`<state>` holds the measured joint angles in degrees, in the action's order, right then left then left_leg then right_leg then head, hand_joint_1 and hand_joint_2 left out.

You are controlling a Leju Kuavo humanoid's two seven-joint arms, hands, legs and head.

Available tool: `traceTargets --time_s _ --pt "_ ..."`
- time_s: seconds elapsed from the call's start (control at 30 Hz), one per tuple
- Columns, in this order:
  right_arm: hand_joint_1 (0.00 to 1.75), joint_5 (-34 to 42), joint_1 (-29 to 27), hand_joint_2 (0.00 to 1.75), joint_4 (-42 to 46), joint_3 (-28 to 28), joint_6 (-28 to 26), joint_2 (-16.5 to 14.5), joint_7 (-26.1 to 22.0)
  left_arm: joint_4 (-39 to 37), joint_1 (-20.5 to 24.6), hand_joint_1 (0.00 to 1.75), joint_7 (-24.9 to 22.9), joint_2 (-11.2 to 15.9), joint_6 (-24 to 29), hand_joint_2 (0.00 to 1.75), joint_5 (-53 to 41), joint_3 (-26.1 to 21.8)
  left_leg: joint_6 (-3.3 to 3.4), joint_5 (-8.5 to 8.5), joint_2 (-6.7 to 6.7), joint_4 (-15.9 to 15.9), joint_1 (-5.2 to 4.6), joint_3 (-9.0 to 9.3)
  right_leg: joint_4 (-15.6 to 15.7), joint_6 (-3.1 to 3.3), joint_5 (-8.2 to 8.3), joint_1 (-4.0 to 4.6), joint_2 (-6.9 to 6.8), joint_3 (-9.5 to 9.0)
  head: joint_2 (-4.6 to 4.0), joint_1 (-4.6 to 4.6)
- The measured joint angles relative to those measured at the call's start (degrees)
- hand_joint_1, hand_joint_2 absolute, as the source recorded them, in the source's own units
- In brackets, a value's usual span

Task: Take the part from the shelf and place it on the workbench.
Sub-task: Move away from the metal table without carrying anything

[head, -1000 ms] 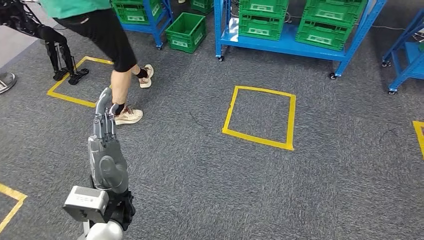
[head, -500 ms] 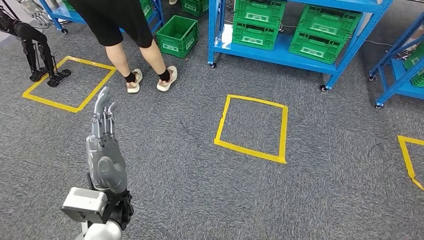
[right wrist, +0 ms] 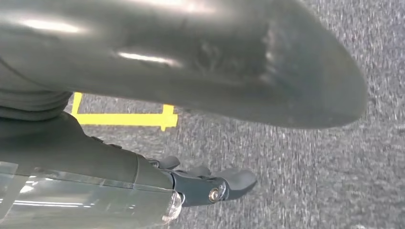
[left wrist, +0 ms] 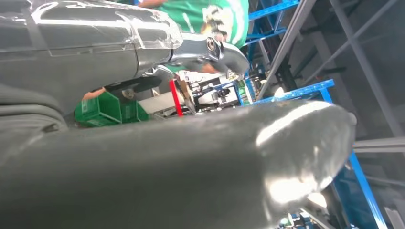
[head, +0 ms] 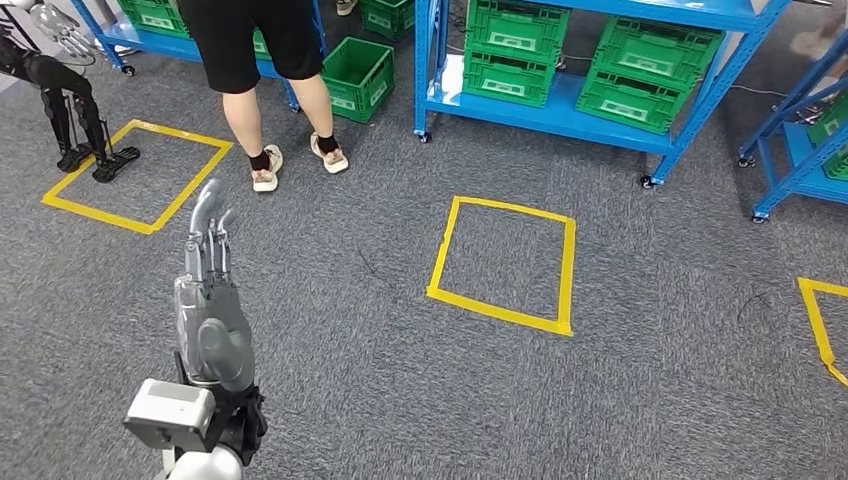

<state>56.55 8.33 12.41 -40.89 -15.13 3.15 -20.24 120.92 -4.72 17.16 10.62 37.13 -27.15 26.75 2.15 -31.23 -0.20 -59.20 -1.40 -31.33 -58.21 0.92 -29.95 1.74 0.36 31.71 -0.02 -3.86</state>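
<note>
My left hand [head: 208, 295] is raised in front of me over the grey carpet, fingers stretched out straight and holding nothing. In the left wrist view the left hand [left wrist: 191, 162] has its thick thumb apart from the fingers, with nothing between them. My right hand [right wrist: 200, 71] hangs above the carpet, fingers [right wrist: 210, 183] extended and empty. A blue shelf [head: 560, 100] with green crates [head: 515, 45] stands ahead at the far side of the floor. I cannot make out a part in the crates.
A person [head: 260, 60] in black shorts stands at the shelves, ahead to the left. A green crate [head: 358, 75] sits on the floor beside them. Yellow tape squares [head: 500, 262] mark the carpet. Another robot's legs [head: 75, 110] stand far left; more blue racks [head: 800, 140] stand right.
The whole view has shifted as the camera moved. The person has walked from the left toward the shelves and now stands facing them. My left hand keeps the same outstretched pose.
</note>
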Motion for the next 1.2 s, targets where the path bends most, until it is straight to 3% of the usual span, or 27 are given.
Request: traceTargets --time_s 0.27,0.37,0.43,0.5,0.53,0.57,0.6,0.67,0.73,0.87,0.93,1.0,1.07,1.1,1.2 --pt "0.0 -0.01 -0.02 0.0 0.01 0.0 -0.02 -0.38 0.2 0.02 0.0 0.0 -0.25 0.0 0.0 0.0 -0.18 0.01 0.29 -0.2 -0.1 0.27 -0.07 -0.06 -0.03 -0.4 0.09 -0.07 -0.03 0.0 0.0 -0.01" --pt "0.0 -0.07 -0.04 0.0 0.01 0.0 -0.03 -0.31 0.2 0.04 0.0 0.0 -0.38 0.01 0.0 0.0 -0.2 0.01 0.72 -0.29 -0.11 1.06 0.42 0.78 -2.07 -1.02 -0.11 -0.07 0.01 0.54 0.0 0.15" --pt "0.0 -0.11 0.06 0.0 0.02 0.0 -0.04 -0.3 0.2 0.09 0.0 0.0 -0.44 0.01 0.0 0.0 -0.2 0.0 0.89 -0.37 -0.06 1.29 0.62 1.37 -6.81 -1.73 -2.66 -0.45 -0.02 2.98 0.0 0.48" --pt "0.0 -0.13 0.08 0.0 0.02 0.0 -0.04 -0.37 0.2 0.11 -0.03 0.0 -0.49 0.02 0.0 0.0 -0.2 0.01 0.91 -0.56 -0.07 1.29 0.66 1.55 -13.52 -2.29 -5.7 -1.03 -0.06 6.93 0.0 0.62" --pt "0.0 -0.14 0.03 0.0 0.02 0.0 -0.04 -0.4 0.2 0.11 -0.05 0.0 -0.5 0.03 0.0 0.0 -0.2 0.02 0.85 -0.74 -0.1 1.27 0.67 1.71 -15.55 -2.46 -6.13 -1.24 -0.07 8.34 0.0 0.62" --pt "0.0 -0.14 -0.03 0.0 0.02 0.0 -0.04 -0.43 0.2 0.11 -0.07 0.0 -0.49 0.03 0.0 0.0 -0.2 0.02 0.73 -0.99 -0.12 1.26 0.69 2.0 -15.62 -2.56 -5.32 -1.39 -0.08 8.82 0.0 0.62" --pt "0.0 -0.14 -0.06 0.0 0.02 0.0 -0.04 -0.44 0.2 0.11 -0.07 0.0 -0.49 0.04 0.0 0.0 -0.2 0.02 0.58 -1.32 -0.13 1.25 0.7 2.45 -13.71 -2.56 -3.38 -1.49 -0.08 8.33 0.0 0.62" --pt "0.0 -0.14 -0.1 0.0 0.02 0.0 -0.04 -0.43 0.2 0.12 -0.06 0.0 -0.48 0.04 0.0 0.0 -0.2 0.01 0.2 -2.12 -0.05 1.32 0.73 3.41 -6.8 -2.12 1.21 -1.44 -0.12 5.89 0.0 0.63" --pt "0.0 -0.15 -0.12 0.0 0.02 0.0 -0.04 -0.41 0.2 0.1 -0.05 0.0 -0.48 0.04 0.0 0.0 -0.2 0.02 -0.34 -2.77 0.04 1.47 0.75 3.76 -2.04 -1.34 2.11 -1.12 -0.18 4.36 0.0 0.7" --pt "0.0 -0.17 -0.19 0.0 0.02 -0.01 -0.12 -0.37 0.22 0.14 0.0 0.0 -0.35 0.07 0.0 0.0 -0.22 0.02 -1.69 -2.95 0.05 0.28 0.71 4.48 0.04 0.2 1.46 -1.25 -0.24 2.34 -0.01 0.7" --pt "0.0 -0.19 0.01 0.0 0.04 -0.01 -0.15 -0.34 0.22 0.18 0.05 0.0 -0.32 0.07 0.0 0.0 -0.3 0.04 -2.28 -3.77 0.03 -4.21 0.91 2.0 0.9 0.58 1.04 -1.61 -0.17 0.72 -0.01 0.44" --pt "0.0 -0.2 0.06 0.0 0.04 -0.01 -0.17 -0.31 0.23 0.14 0.03 0.0 -0.33 0.08 0.0 0.0 -0.39 0.07 -2.89 -5.81 0.03 -10.61 1.41 -2.9 1.19 0.72 0.08 -1.74 -0.1 -0.55 -0.01 0.16" --pt "0.0 -0.21 -0.12 0.0 0.03 -0.03 -0.17 -0.33 0.28 0.09 -0.01 0.0 -0.36 0.09 0.0 0.0 -0.5 0.09 -3.43 -6.93 0.08 -12.95 1.88 -6.65 1.21 0.48 -1.35 -1.92 -0.04 -2.17 -0.01 0.08" --pt "0.0 -0.22 -0.19 0.0 0.03 -0.03 -0.17 -0.33 0.32 0.09 -0.01 0.0 -0.38 0.09 0.0 0.0 -0.58 0.11 -3.64 -6.12 0.12 -11.87 2.06 -7.44 1.21 0.3 -2.16 -2.05 0.02 -3.21 0.0 0.04" --pt "0.0 -0.23 -0.21 0.0 0.01 -0.03 -0.17 -0.34 0.36 0.0 -0.03 0.0 -0.52 0.14 0.0 0.0 -0.94 0.21 -4.0 1.69 0.7 -4.28 2.41 -7.26 1.17 -0.62 -4.8 -2.36 0.16 -6.25 0.0 0.06"
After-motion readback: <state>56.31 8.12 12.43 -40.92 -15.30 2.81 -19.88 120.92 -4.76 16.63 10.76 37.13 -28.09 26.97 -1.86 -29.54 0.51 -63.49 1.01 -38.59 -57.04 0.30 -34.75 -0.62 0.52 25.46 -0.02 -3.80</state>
